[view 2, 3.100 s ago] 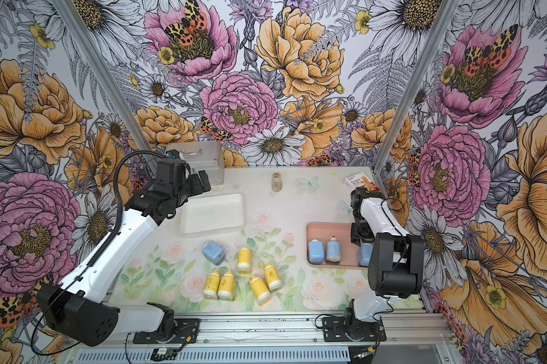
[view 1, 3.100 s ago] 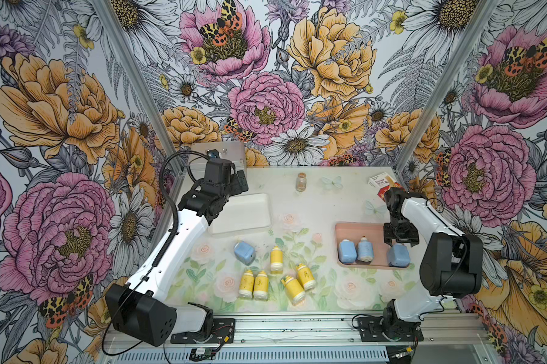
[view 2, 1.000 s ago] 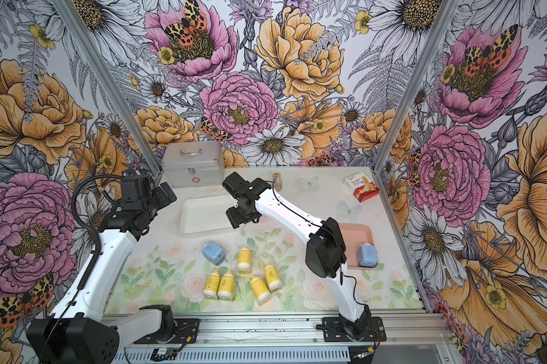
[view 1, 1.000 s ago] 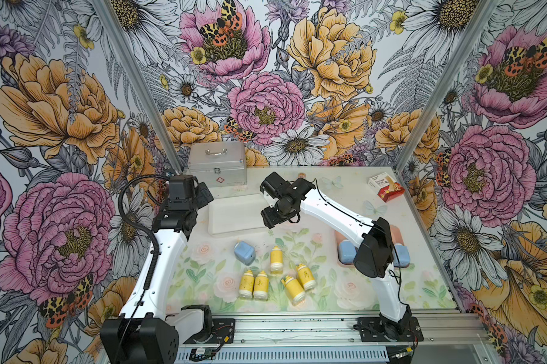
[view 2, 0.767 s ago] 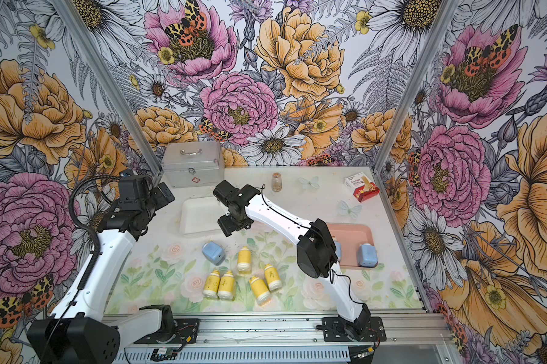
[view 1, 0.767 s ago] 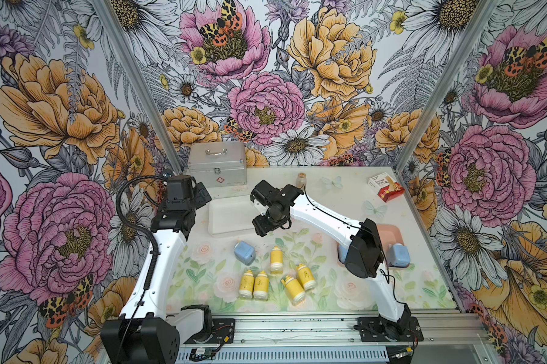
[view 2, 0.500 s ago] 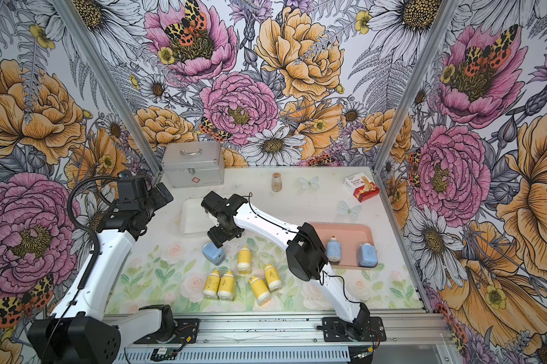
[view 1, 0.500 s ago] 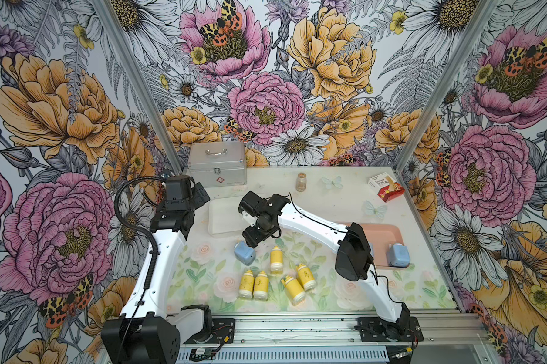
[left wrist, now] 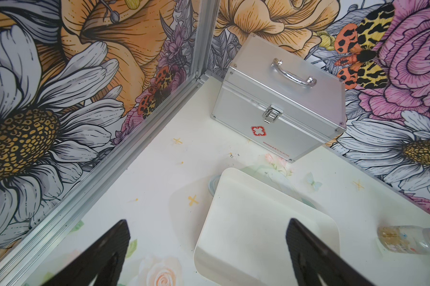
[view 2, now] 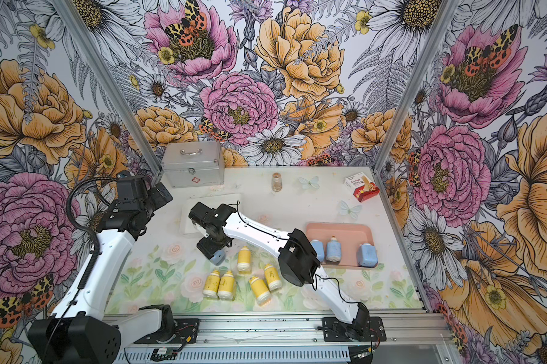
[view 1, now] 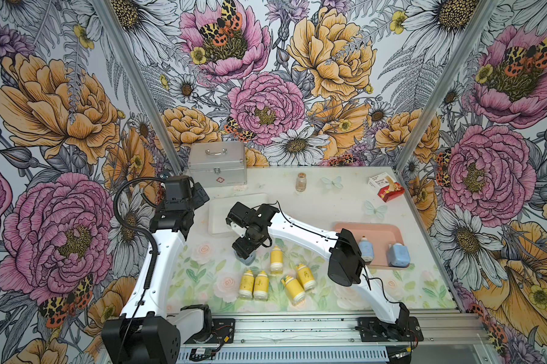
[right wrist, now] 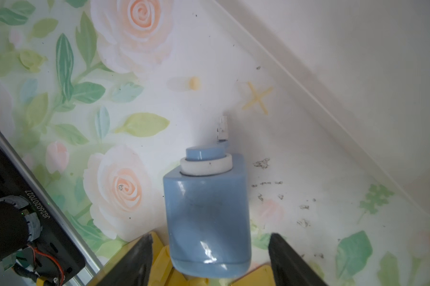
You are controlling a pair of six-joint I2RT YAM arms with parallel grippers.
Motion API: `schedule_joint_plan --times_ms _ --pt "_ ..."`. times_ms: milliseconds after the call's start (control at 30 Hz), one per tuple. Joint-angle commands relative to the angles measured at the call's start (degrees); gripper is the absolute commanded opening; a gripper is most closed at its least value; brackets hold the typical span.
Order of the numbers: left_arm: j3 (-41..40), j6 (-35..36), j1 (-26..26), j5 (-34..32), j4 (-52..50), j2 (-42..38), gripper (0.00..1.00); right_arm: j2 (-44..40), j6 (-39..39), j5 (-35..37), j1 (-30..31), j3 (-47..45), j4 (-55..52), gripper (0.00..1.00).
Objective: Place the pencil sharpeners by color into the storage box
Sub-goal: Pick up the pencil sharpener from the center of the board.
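Since three blue sharpeners [view 2: 333, 250] sit in the pink tray [view 2: 338, 230] at right, spread jaws of the right arm [view 2: 253, 234] straddle the fourth blue sharpener [right wrist: 206, 210] on the desk [view 2: 281, 201] (the left arm [view 2: 111, 249] idles, jaws wide apart).

back wall [view 1: 297, 78]: 12 o'clock, wallpaper with huge pink and orange peonies, daisies, spotted moths
side walls [view 1: 45, 126]: 9 and 3 o'clock, same print
corner posts [view 1: 136, 78]: bare aluminium, around 11 and 1 o'clock
tabletop [view 1: 328, 201]: off-white toward 12, pale roses and green leaves toward 6
front rail [view 1: 297, 334]: aluminium, 6 o'clock
light: soft, even, only faint shadows
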Motion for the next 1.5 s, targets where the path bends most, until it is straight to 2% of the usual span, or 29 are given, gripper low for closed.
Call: schedule_joint_plan --times_ms 0,167,333,667,800,1467 --pt "-0.6 -0.4 0.6 0.3 1.2 -0.3 0.99 2.1 -0.2 -1.0 -0.3 2.3 0.1 0.76" --pt "-0.5 -0.4 0.6 0.2 1.1 -0.2 0.99 4.1 -0.2 -1.8 -0.3 4.5 -0.1 0.76" --pt "-0.5 -0.5 0.7 0.4 1.2 -0.1 0.99 5.4 0.4 -2.5 -0.6 5.6 -0.2 0.71" --pt "-0.5 -0.8 1.3 1.4 1.2 0.2 0.99 6.3 0.9 -2.3 -1.2 5.4 -1.1 0.47" --pt "-0.4 -0.9 1.5 1.7 1.1 0.4 0.99 5.5 0.9 -1.6 -1.4 5.3 -1.1 0.4" --pt "-0.4 -1.1 1.7 2.5 1.2 0.5 0.99 -1.1 -0.1 2.6 -1.5 4.2 -1.0 0.34"
